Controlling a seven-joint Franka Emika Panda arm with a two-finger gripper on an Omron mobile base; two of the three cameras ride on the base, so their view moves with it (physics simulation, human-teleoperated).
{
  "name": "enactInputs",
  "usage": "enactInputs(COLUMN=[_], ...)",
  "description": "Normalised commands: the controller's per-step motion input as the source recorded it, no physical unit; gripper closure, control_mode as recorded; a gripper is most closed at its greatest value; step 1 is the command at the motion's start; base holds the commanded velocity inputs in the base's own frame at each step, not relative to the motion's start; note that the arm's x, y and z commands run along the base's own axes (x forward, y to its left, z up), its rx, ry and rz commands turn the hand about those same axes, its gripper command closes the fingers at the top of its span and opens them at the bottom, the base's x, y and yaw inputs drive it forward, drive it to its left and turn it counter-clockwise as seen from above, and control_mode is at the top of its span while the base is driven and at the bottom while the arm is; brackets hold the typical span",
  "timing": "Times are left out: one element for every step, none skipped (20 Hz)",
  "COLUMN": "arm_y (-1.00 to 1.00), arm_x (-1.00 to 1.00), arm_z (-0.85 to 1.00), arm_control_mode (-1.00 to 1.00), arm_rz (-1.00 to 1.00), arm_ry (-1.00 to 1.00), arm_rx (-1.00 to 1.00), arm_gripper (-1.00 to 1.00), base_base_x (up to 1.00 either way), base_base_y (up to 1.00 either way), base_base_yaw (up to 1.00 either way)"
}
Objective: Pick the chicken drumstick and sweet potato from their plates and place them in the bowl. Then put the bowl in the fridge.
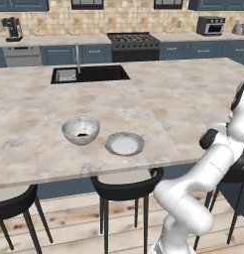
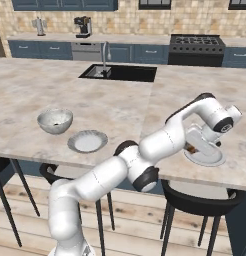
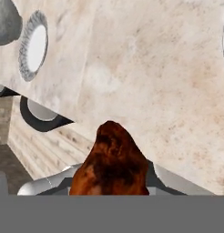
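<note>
Left base view: bowl (image 1: 81,130) and plate (image 1: 124,144) sit near the table (image 1: 168,99) front edge; right base view: gripper (image 2: 195,146) over second plate (image 2: 207,157); hand view: fingers clamped on the chicken drumstick (image 3: 110,161), long axis along them, narrow end pointing away.

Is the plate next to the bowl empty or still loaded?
Empty. The plate beside the bowl shows a bare pale centre in both base views; nothing lies on it.
</note>
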Motion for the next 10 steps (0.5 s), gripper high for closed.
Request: enactInputs(arm_y=[0.80, 0.81, 0.81, 0.80, 0.80, 0.80, 0.80, 0.80, 0.79, 0.78], arm_x=[-0.55, -0.53, -0.53, -0.52, -0.51, -0.49, -0.47, -0.47, -0.47, -0.48], arm_z=[-0.03, -0.05, -0.07, -0.14, -0.18, -0.22, -0.26, -0.27, -0.31, -0.33], arm_control_mode=[-1.00, -1.00, -1.00, -1.00, -1.00, -1.00, -1.00, -1.00, -1.00, -1.00], arm_rz=[0.01, 0.01, 0.01, 0.01, 0.01, 0.01, 0.01, 0.01, 0.01, 0.01], arm_ry=[-0.13, -0.12, -0.13, -0.17, -0.20, -0.25, -0.28, -0.29, -0.31, -0.31], arm_rx=[-0.23, -0.25, -0.26, -0.30, -0.35, -0.36, -0.38, -0.40, -0.43, -0.47], arm_gripper=[1.00, 1.00, 1.00, 1.00, 1.00, 1.00, 1.00, 1.00, 1.00, 1.00], base_base_x=[0.00, 0.00, 0.00, 0.00, 0.00, 0.00, 0.00, 0.00, 0.00, 0.00], base_base_y=[0.00, 0.00, 0.00, 0.00, 0.00, 0.00, 0.00, 0.00, 0.00, 0.00], base_base_yaw=[0.00, 0.00, 0.00, 0.00, 0.00, 0.00, 0.00, 0.00, 0.00, 0.00])
